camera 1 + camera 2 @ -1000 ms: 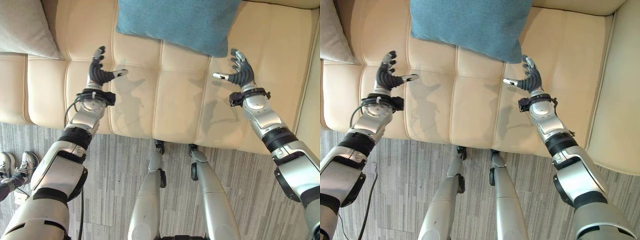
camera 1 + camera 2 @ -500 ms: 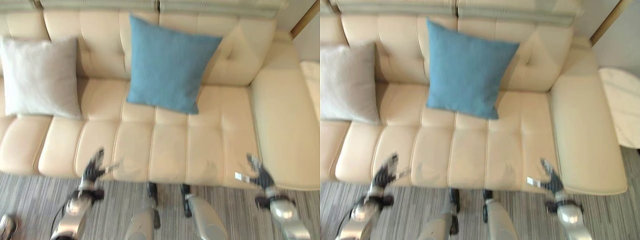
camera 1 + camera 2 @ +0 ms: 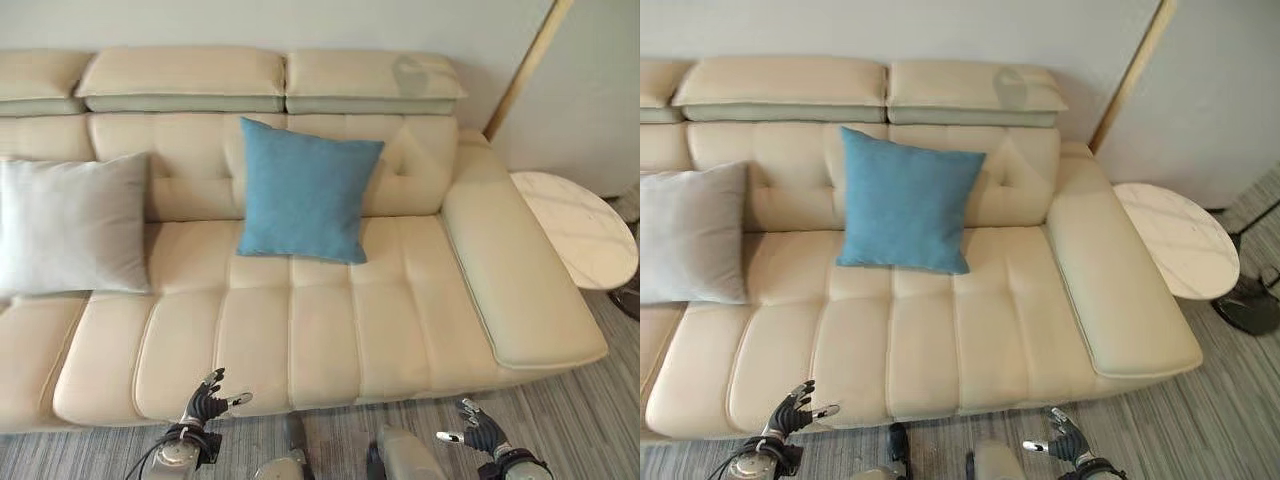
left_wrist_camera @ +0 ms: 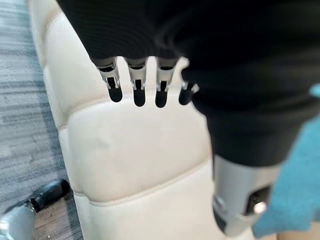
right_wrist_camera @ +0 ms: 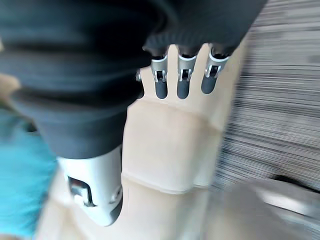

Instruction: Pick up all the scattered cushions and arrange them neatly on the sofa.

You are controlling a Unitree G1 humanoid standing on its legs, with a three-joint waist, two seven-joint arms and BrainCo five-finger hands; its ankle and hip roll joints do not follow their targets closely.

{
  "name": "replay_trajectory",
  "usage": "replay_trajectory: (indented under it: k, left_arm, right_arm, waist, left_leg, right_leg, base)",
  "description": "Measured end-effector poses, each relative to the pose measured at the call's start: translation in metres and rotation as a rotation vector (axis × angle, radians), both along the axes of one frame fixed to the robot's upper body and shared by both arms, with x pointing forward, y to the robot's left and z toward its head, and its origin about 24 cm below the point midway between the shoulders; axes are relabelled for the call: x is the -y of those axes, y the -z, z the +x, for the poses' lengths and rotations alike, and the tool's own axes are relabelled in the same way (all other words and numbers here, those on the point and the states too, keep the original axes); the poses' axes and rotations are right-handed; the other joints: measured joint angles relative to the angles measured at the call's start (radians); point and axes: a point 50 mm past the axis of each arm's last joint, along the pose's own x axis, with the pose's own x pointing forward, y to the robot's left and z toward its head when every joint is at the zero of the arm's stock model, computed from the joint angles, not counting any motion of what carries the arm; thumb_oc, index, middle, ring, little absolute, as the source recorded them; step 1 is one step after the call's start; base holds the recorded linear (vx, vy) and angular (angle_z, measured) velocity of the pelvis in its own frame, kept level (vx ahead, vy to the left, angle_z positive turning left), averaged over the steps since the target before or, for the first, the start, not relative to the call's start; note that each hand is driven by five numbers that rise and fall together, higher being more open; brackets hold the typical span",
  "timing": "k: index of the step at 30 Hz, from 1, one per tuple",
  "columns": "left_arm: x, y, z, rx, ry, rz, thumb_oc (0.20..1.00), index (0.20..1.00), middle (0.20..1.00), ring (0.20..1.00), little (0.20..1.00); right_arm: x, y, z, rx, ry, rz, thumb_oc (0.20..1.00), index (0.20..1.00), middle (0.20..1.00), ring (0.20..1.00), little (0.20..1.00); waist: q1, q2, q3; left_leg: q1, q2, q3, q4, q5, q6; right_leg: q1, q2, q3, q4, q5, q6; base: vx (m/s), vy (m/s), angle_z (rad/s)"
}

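A blue cushion leans upright against the backrest in the middle of the cream sofa. A grey cushion leans against the backrest at the sofa's left end. My left hand hangs open over the seat's front edge at the lower left, holding nothing. My right hand is open and empty in front of the sofa at the lower right, above the floor. In the left wrist view the fingers stretch straight over a seat panel, with the blue cushion at the side.
A round white marble side table stands right of the sofa's armrest. A dark round base sits on the striped grey floor beside it. A pale wall runs behind the sofa.
The camera has pulled back and tilted up, so more of the sofa, both cushions and the side table now show. Both hands are now at the view's bottom edge, still open.
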Motion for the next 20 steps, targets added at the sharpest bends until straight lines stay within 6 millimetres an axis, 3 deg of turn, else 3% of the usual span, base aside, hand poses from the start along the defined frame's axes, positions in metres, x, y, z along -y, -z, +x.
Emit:
replay_trajectory:
  k: [1, 3, 4, 5, 7, 9, 10, 12, 13, 14, 17, 20]
  left_arm:
    - [0.008, 0.007, -0.002, -0.030, -0.014, -0.021, 1.000, 1.000, 1.000, 1.000, 1.000]
    - [0.011, 0.010, -0.008, -0.044, -0.017, -0.027, 1.000, 1.000, 1.000, 1.000, 1.000]
    - [0.012, 0.010, -0.007, -0.040, -0.017, -0.028, 1.000, 1.000, 1.000, 1.000, 1.000]
    - [0.012, 0.008, -0.001, -0.023, -0.010, -0.028, 1.000, 1.000, 1.000, 1.000, 1.000]
    - [0.012, 0.007, 0.001, -0.018, -0.007, -0.027, 1.000, 1.000, 1.000, 1.000, 1.000]
    - [0.012, 0.008, 0.002, -0.023, -0.004, -0.031, 1.000, 1.000, 1.000, 1.000, 1.000]
    - [0.012, 0.009, 0.001, -0.031, -0.009, -0.033, 1.000, 1.000, 1.000, 1.000, 1.000]
    - [0.014, 0.008, 0.004, -0.023, -0.007, -0.040, 1.000, 1.000, 1.000, 1.000, 1.000]
    - [0.017, 0.009, 0.006, -0.017, -0.003, -0.046, 1.000, 1.000, 1.000, 1.000, 1.000]
    - [0.021, 0.008, 0.008, -0.006, 0.002, -0.053, 1.000, 1.000, 1.000, 1.000, 1.000]
    - [0.020, 0.008, 0.008, -0.011, 0.004, -0.048, 1.000, 1.000, 1.000, 1.000, 1.000]
    - [0.017, 0.010, 0.000, -0.035, 0.020, -0.026, 1.000, 1.000, 1.000, 1.000, 1.000]
  right_arm:
    - [0.005, -0.003, 0.005, 0.018, 0.014, -0.019, 1.000, 1.000, 1.000, 1.000, 1.000]
    - [0.005, -0.008, 0.007, 0.042, 0.006, -0.024, 1.000, 1.000, 1.000, 1.000, 1.000]
    - [0.006, -0.007, 0.004, 0.035, 0.007, -0.026, 1.000, 1.000, 1.000, 1.000, 1.000]
    - [0.007, -0.003, -0.004, 0.005, 0.010, -0.029, 1.000, 1.000, 1.000, 1.000, 1.000]
    - [0.008, -0.001, -0.007, -0.005, 0.012, -0.030, 1.000, 1.000, 1.000, 1.000, 1.000]
    - [0.015, -0.003, -0.010, -0.010, 0.015, -0.050, 1.000, 1.000, 1.000, 1.000, 1.000]
    - [0.018, -0.006, -0.008, 0.002, 0.016, -0.058, 1.000, 1.000, 1.000, 1.000, 1.000]
    - [0.023, -0.010, -0.004, 0.026, 0.039, -0.062, 1.000, 1.000, 1.000, 1.000, 1.000]
    - [0.026, -0.011, -0.004, 0.028, 0.037, -0.070, 1.000, 1.000, 1.000, 1.000, 1.000]
    - [0.029, -0.012, -0.005, 0.026, 0.035, -0.080, 1.000, 1.000, 1.000, 1.000, 1.000]
    - [0.023, -0.011, -0.005, 0.028, 0.028, -0.060, 1.000, 1.000, 1.000, 1.000, 1.000]
    - [0.023, -0.008, -0.010, 0.010, 0.029, -0.057, 1.000, 1.000, 1.000, 1.000, 1.000]
  waist:
    - [0.000, 0.030, -0.005]
    - [0.007, 0.052, -0.002]
    - [0.005, 0.055, 0.001]
    - [0.005, 0.024, 0.013]
    - [0.004, -0.022, 0.016]
    - [-0.015, -0.040, 0.013]
    - [-0.022, -0.032, 0.011]
    - [-0.048, -0.005, 0.008]
    - [-0.055, 0.018, 0.007]
    - [-0.062, 0.048, 0.009]
    - [-0.057, 0.037, 0.007]
    - [-0.055, 0.033, 0.002]
  left_leg:
    - [-0.026, 0.036, -0.020, -0.002, -0.019, -0.042]
    - [-0.067, 0.062, -0.049, 0.001, -0.057, -0.094]
    - [-0.083, 0.074, -0.056, 0.004, -0.069, -0.111]
    - [-0.105, 0.076, -0.058, 0.021, -0.129, -0.150]
    - [-0.113, 0.034, -0.087, 0.114, -0.126, -0.119]
    - [-0.066, 0.011, -0.122, 0.201, -0.147, -0.117]
    - [-0.035, 0.000, -0.149, 0.224, -0.170, -0.110]
    - [0.079, -0.006, -0.157, 0.144, -0.178, -0.106]
    - [0.132, -0.004, -0.158, 0.085, -0.169, -0.094]
    - [0.181, 0.010, -0.167, 0.019, -0.182, -0.060]
    - [0.181, -0.011, -0.154, 0.001, -0.162, -0.029]
    - [0.180, -0.020, -0.152, -0.007, -0.166, -0.034]
  right_leg:
    - [0.002, 0.042, -0.001, -0.061, 0.021, -0.040]
    - [-0.038, 0.084, 0.002, -0.066, 0.073, -0.069]
    - [-0.052, 0.098, -0.001, -0.062, 0.098, -0.085]
    - [-0.070, 0.080, -0.033, -0.082, 0.156, -0.123]
    - [-0.059, 0.044, -0.031, -0.132, 0.185, -0.147]
    - [-0.051, 0.028, -0.030, -0.203, 0.262, -0.142]
    - [-0.035, 0.027, -0.031, -0.236, 0.289, -0.131]
    - [-0.027, 0.038, -0.032, -0.280, 0.301, -0.117]
    - [-0.029, 0.053, -0.032, -0.288, 0.318, -0.098]
    - [-0.036, 0.074, -0.035, -0.288, 0.326, -0.090]
    - [-0.048, 0.050, -0.032, -0.288, 0.335, -0.071]
    - [-0.047, 0.039, -0.032, -0.288, 0.338, -0.066]
  base:
    - [-0.23, -0.195, -0.19]
    - [-0.27, -0.143, 0.02]
    - [-0.32, -0.093, 0.33]
    - [-0.22, -0.051, 0.33]
    - [-0.18, -0.017, 0.24]
    - [-0.06, 0.023, 0.08]
    - [0.01, 0.036, 0.06]
    - [0.02, 0.037, 0.17]
    - [0.03, 0.045, 0.08]
    - [0.03, 0.033, 0.02]
    - [0.04, 0.050, -0.06]
    - [0.05, 0.057, -0.01]
